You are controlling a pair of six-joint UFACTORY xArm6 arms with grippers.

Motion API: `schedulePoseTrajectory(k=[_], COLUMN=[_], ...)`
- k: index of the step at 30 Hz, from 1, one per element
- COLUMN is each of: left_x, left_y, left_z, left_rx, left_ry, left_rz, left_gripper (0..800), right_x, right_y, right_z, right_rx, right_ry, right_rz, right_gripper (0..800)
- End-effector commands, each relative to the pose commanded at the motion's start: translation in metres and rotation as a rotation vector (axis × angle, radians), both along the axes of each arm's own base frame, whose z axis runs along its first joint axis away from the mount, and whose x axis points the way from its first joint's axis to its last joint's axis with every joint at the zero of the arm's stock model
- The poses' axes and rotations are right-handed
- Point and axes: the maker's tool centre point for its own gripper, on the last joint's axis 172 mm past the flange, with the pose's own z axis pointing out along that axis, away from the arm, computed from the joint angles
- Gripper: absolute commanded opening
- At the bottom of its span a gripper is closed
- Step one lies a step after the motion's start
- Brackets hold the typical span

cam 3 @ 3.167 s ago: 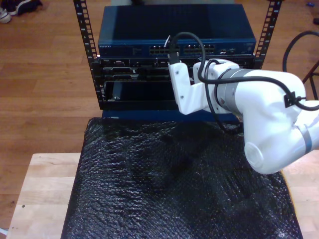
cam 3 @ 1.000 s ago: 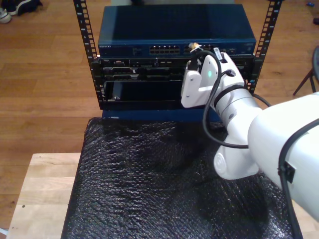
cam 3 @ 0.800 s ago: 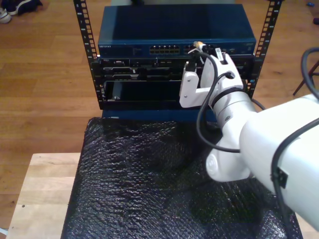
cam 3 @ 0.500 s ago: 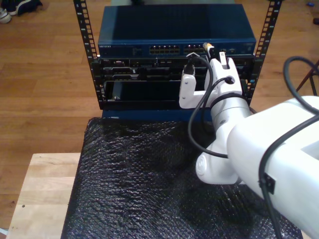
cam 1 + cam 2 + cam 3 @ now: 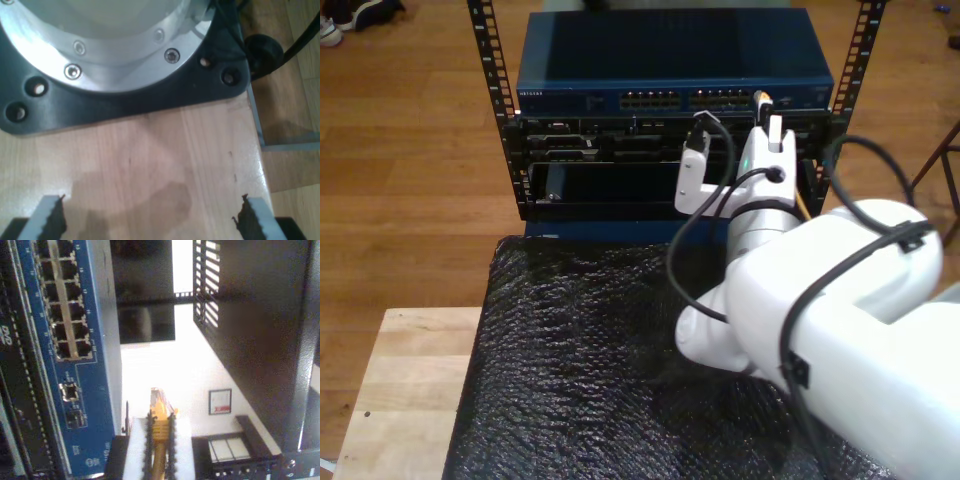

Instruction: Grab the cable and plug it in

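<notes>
The yellow-orange cable (image 5: 159, 412) stands pinched between the toothed fingers of my second gripper (image 5: 159, 426), its plug tip poking out past them. Beside it is the blue switch (image 5: 95, 390) with its block of ports (image 5: 65, 305); the plug sits in front of the switch, touching no port. In the exterior view my second gripper (image 5: 764, 110) holds the cable's plug (image 5: 761, 98) in front of the switch (image 5: 670, 50), at the right end of the port row (image 5: 720, 99). My first gripper (image 5: 150, 220) hangs open over a wooden tabletop (image 5: 150, 165), nothing between its fingers.
The switch sits in a black rack with perforated uprights (image 5: 490, 60) and darker units (image 5: 590, 150) below. A black textured mat (image 5: 580, 370) covers the table (image 5: 410, 380). A black arm cable (image 5: 680, 250) loops beside the white arm. A robot base (image 5: 115, 60) is near my first gripper.
The second arm has carried the cable plug along the switch's front toward the exterior view's right, from near the middle ports to the right end of the row.
</notes>
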Motion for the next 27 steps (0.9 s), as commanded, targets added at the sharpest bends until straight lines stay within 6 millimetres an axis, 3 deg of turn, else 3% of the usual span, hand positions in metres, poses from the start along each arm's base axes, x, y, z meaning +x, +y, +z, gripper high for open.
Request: schedulePoseTrajectory(k=[18,27], left_x=[0.000,0.000], left_y=[0.000,0.000], left_z=[0.000,0.000], left_rx=[0.000,0.000], left_ry=[0.000,0.000], left_rz=[0.000,0.000], left_gripper=[800,800], right_x=[0.026,0.033], right_y=[0.008,0.005], right_z=[-0.034,-0.038], right_rx=[0.012,0.009], right_ry=[-0.010,-0.015], right_rz=[-0.035,-0.042], right_gripper=[0,0])
